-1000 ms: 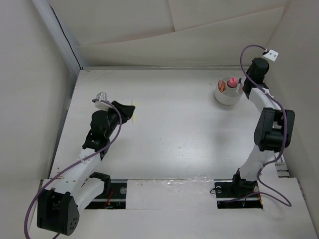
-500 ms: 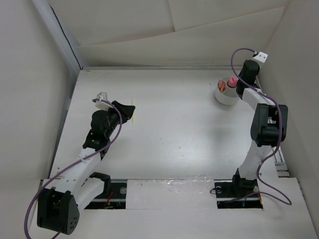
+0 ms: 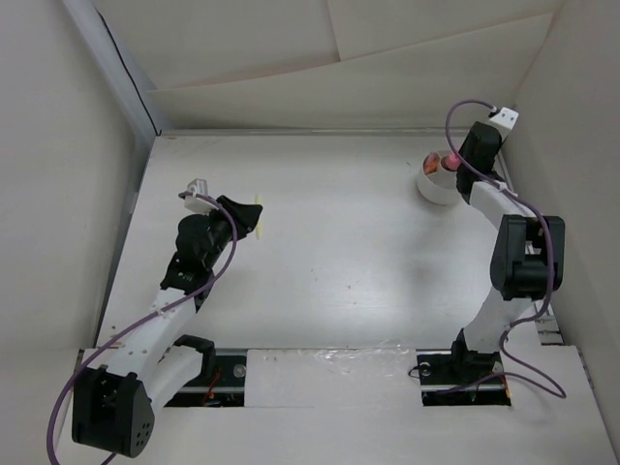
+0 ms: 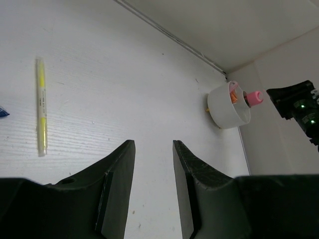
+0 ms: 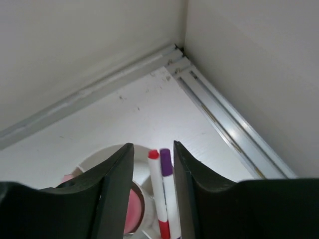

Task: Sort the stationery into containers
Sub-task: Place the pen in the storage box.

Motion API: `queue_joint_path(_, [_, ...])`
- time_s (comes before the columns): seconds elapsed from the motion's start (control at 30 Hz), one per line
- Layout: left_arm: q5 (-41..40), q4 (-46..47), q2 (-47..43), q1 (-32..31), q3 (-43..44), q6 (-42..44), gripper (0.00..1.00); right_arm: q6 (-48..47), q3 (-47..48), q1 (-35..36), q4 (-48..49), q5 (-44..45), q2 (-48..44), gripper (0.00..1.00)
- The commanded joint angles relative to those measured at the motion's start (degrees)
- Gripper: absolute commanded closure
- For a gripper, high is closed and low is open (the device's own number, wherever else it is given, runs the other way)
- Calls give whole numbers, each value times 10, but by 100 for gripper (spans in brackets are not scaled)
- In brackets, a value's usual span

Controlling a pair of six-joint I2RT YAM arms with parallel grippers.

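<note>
Spread over the cup [image 3: 434, 186], the right end effector [image 5: 153, 149] is straddling two pens [image 5: 159, 199] seemingly standing inside it; a straight upward lift is looking safest. The left end effector [image 4: 153, 147] is gaping, empty.

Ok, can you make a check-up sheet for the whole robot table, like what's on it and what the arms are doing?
Surface: white table, a few small dark specks.
Job's things: white cup at the far right, pink-capped tube sticking out of it; yellow pen lying flat, far from the cup; red-tipped pen and purple-tipped pen side by side over the cup.
Clutter: small dark-blue thing near the yellow pen.
End effectors: left end effector open and empty; right end effector over the cup, both pens between its fingers, grip unclear.
Cables: left arm's cable and right arm's cable, purple, looping loose.
Surroundings: pale walls; metal rail along the table edge.
</note>
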Motion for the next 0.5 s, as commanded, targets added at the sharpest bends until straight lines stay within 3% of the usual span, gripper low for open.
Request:
queue_joint_path(0.0, [-8, 23, -20, 0, 19, 8, 67, 14, 6, 3, 23, -17, -70, 56])
queue_joint_path(0.1, [-14, 18, -26, 0, 19, 8, 67, 42, 6, 3, -1, -48, -112, 50])
queue_joint_path(0.27, [-32, 6, -36, 0, 19, 8, 67, 95, -29, 12, -41, -99, -185, 50])
queue_joint_path(0.4, [-71, -12, -36, 0, 19, 3, 67, 135, -103, 61, -41, -182, -257, 74])
queue_joint_path(0.43, [-82, -18, -31, 0, 19, -4, 67, 140, -116, 78, -21, -206, -257, 91])
queue_joint_path(0.47, [-110, -24, -31, 0, 19, -4, 67, 140, -126, 113, -15, -253, -257, 100])
